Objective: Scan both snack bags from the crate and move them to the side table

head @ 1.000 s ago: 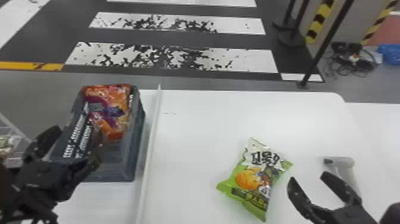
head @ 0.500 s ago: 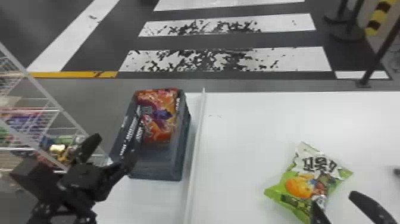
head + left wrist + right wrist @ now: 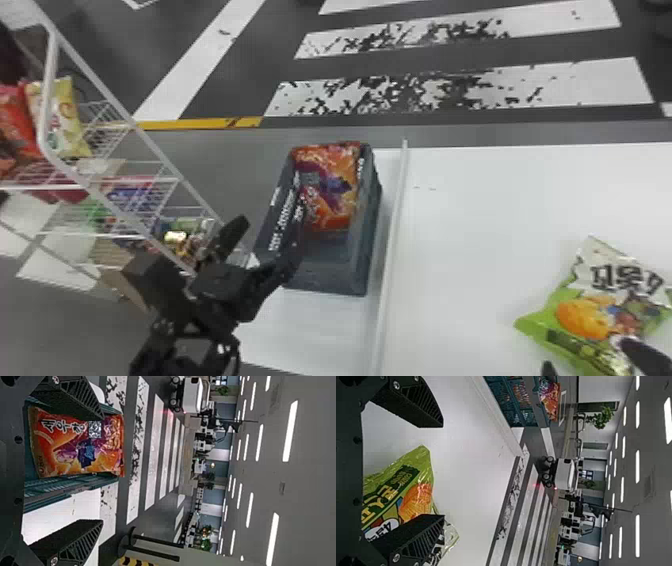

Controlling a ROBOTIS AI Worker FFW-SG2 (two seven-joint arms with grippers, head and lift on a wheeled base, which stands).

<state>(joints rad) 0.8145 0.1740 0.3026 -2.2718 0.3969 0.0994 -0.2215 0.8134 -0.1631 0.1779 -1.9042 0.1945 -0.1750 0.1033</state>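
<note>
An orange snack bag (image 3: 325, 187) is in the far end of the dark crate (image 3: 327, 267), at the white table's (image 3: 475, 250) left edge, beside a raised strip (image 3: 392, 235). My left gripper (image 3: 262, 245) is at the crate's near left corner, fingers spread. Right of the strip, well in from the table's far edge, lies a green snack bag (image 3: 582, 317); my right gripper's (image 3: 597, 362) fingers stand apart, one over it.

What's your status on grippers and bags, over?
Left gripper open, by crate. Right gripper open, at green bag, ungripped. Orange bag in crate, ungripped, walls close on both sides.
</note>
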